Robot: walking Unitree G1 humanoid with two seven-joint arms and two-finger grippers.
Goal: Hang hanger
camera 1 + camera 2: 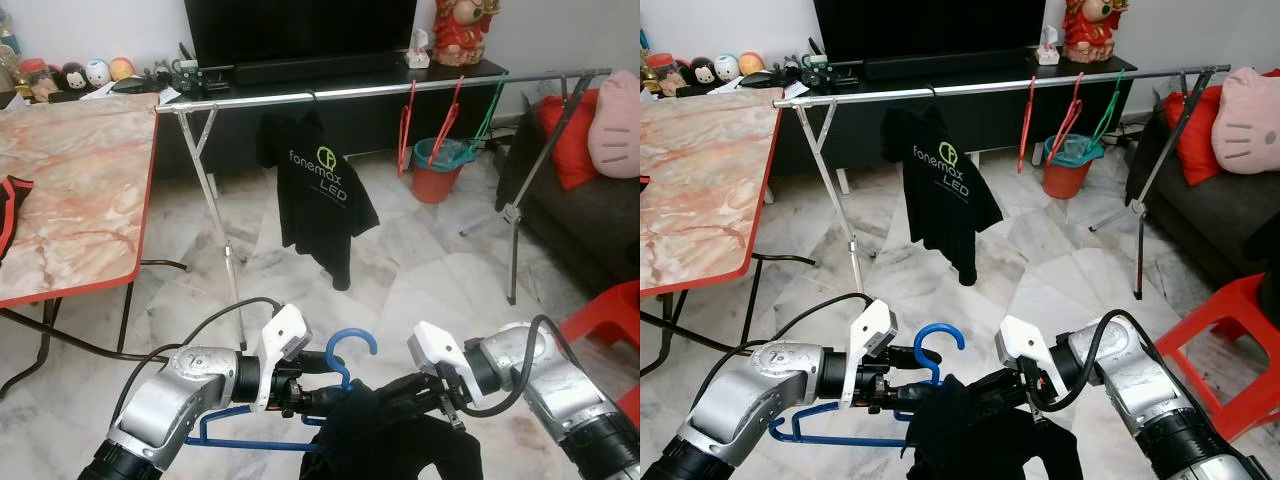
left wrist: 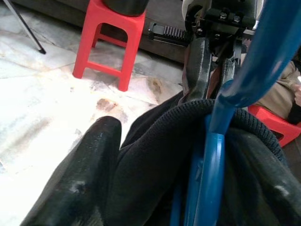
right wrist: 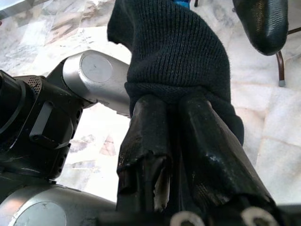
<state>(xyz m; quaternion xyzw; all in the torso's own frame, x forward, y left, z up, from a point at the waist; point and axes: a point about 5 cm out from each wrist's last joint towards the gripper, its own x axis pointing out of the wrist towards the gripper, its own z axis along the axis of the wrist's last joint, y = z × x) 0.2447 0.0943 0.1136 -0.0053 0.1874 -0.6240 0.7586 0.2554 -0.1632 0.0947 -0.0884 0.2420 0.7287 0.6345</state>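
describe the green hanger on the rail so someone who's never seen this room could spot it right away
Find the long silver clothes rail in front of the black TV cabinet. Past the black T-shirt hanging near its middle, three bare hangers dangle above the orange bin. The green hanger is the one nearest the rail's right-hand legs; the red hangers beside it are its only neighbours.

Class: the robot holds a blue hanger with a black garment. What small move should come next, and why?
Probably finish seating the garment on the hanger. The left gripper holds the hanger near its hook, and the right gripper is shut on the knit collar, which seems bunched at the hanger's neck. The rail stands further off, so lifting comes later.
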